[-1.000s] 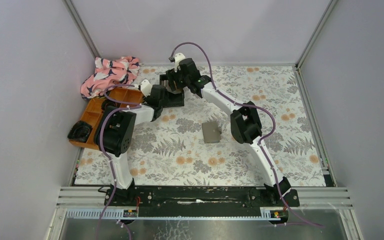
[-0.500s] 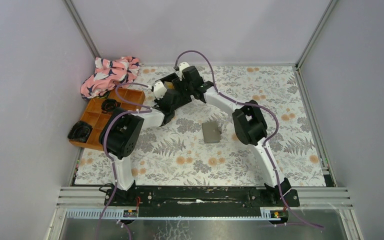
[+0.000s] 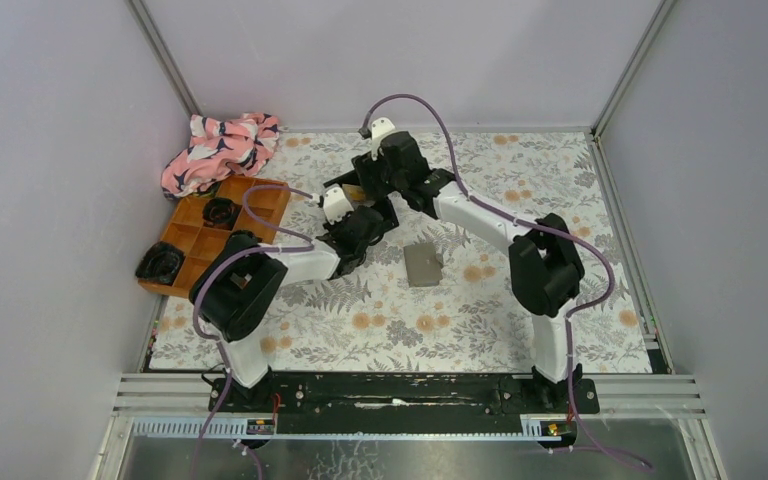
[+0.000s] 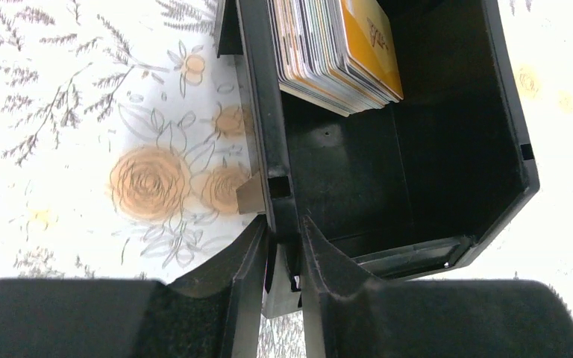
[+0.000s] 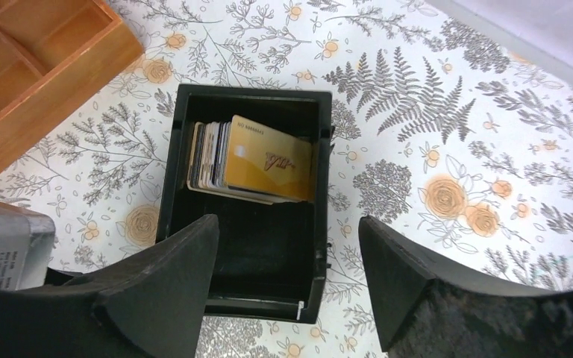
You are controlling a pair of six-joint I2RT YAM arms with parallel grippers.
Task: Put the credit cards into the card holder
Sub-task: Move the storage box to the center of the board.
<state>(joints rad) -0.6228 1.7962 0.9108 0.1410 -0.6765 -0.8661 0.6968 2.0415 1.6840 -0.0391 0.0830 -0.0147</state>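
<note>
The credit cards (image 5: 257, 160) stand as a stack, a gold one on top, inside a black square tray (image 5: 194, 104). In the left wrist view the same cards (image 4: 339, 52) fill the tray's far end. My left gripper (image 4: 283, 250) is shut on the tray's side wall (image 4: 267, 134), one finger outside and one inside. My right gripper (image 5: 287, 257) hangs open above the tray's empty near half, touching nothing. The card holder (image 3: 423, 264), a flat grey rectangle, lies closed on the floral cloth, right of and nearer than the tray (image 3: 343, 184).
An orange compartment tray (image 3: 192, 232) with black round items stands at the left, its corner near the black tray (image 5: 60, 67). A pink patterned cloth (image 3: 222, 148) is bunched in the back left corner. Grey walls enclose the table.
The left gripper has shut on the tray wall and drawn the tray right and nearer, toward the card holder. The right arm has followed to the right, staying open above it.
</note>
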